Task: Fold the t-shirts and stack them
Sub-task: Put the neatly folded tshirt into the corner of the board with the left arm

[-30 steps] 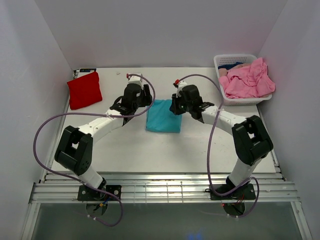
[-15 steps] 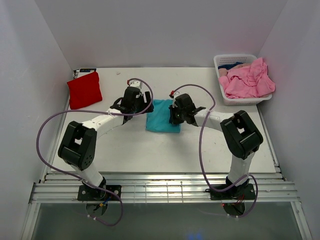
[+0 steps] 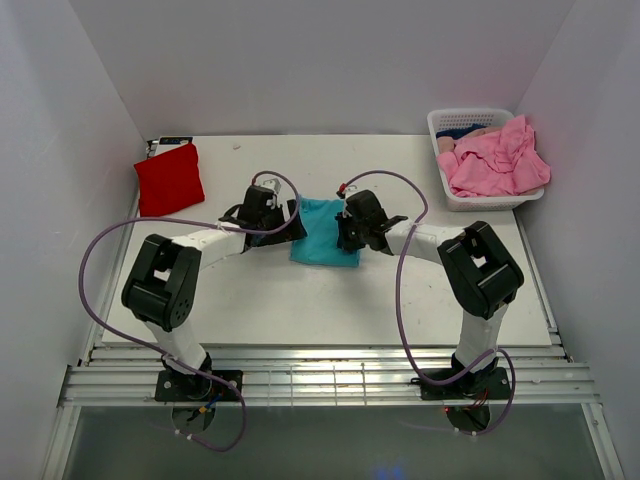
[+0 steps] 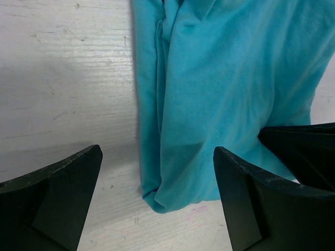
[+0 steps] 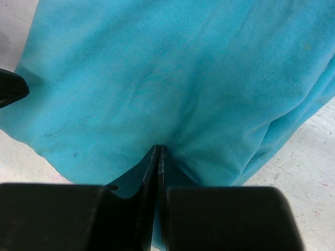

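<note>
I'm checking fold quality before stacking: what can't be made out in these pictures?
- Top view: side edges of the teal t-shirt, covered by the left gripper and right gripper.
- Right wrist view: how many layers are pinched, hidden by the shut fingers.
- Top view: basket contents beneath the pink t-shirts.

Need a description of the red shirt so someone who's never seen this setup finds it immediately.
Start at the white table and go to its far left corner, opposite the white basket at far right. The red t-shirt lies there alone, folded flat. It is the only red cloth: the teal t-shirt is mid-table and the pink shirts are heaped in the basket.
</note>
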Controlling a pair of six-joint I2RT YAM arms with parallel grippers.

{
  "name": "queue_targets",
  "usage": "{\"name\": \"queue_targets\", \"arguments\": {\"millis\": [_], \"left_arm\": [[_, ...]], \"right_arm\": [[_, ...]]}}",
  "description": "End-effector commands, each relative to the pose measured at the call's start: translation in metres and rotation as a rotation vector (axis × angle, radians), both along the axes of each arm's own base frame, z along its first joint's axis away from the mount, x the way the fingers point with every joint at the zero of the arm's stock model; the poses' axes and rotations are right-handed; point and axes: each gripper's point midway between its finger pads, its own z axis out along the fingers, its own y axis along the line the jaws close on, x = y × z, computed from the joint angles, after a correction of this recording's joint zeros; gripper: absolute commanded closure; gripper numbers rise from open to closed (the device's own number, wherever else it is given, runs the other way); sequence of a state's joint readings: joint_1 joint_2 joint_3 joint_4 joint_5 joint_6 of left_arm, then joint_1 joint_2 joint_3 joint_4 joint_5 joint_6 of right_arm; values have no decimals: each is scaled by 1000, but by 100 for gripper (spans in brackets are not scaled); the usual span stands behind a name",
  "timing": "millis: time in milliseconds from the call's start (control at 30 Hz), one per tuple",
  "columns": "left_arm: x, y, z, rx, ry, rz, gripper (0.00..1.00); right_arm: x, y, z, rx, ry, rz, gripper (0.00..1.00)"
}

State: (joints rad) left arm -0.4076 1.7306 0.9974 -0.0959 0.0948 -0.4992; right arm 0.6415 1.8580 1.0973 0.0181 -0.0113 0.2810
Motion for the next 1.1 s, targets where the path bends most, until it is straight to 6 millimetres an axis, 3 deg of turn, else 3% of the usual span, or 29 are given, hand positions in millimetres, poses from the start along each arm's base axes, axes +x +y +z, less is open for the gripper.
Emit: {"name": "queue_targets", "arguments": {"millis": [0,233,467,800,1067], "left_arm": [[-4,-13,-1,-118,14,-60,2],[-8,-29,-10,-291,31,-148,2],[-4,-51,-17,-414,41,-220,2],[-6,-65,-27,-454,74,-249,2],[-11,-91,-42,-449,102,-286,2]], "right_arm": [[-9,0,-11,-21,31,1,92],[-5,-2,-8,-40,7,-12,92],[-13,-5,-19,-71,39,-8,92],[-18,-3,-30,-69,63,5,92],[-22,0,-32,-66,72,13,92]]}}
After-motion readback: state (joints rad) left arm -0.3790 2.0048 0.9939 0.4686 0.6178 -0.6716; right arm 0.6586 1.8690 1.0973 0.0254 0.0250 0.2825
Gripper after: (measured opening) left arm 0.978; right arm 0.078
